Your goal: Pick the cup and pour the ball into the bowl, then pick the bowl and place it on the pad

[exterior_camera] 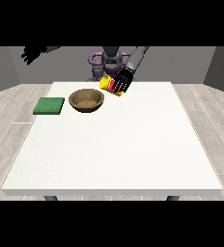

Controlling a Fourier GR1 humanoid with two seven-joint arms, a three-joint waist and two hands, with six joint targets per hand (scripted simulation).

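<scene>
Hand at view's right (125, 77) gripping tilted cup (110, 85), fingers curled round it; bowl (86, 100) at cup's 8 o'clock; ball unseen; advise carrying mouth over bowl before tipping further.

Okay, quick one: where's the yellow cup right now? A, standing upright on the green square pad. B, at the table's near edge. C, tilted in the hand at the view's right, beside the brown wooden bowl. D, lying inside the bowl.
C: the yellow cup is tipped over in the hand at the view's right, just right of the brown wooden bowl, well away from the green square pad.
</scene>
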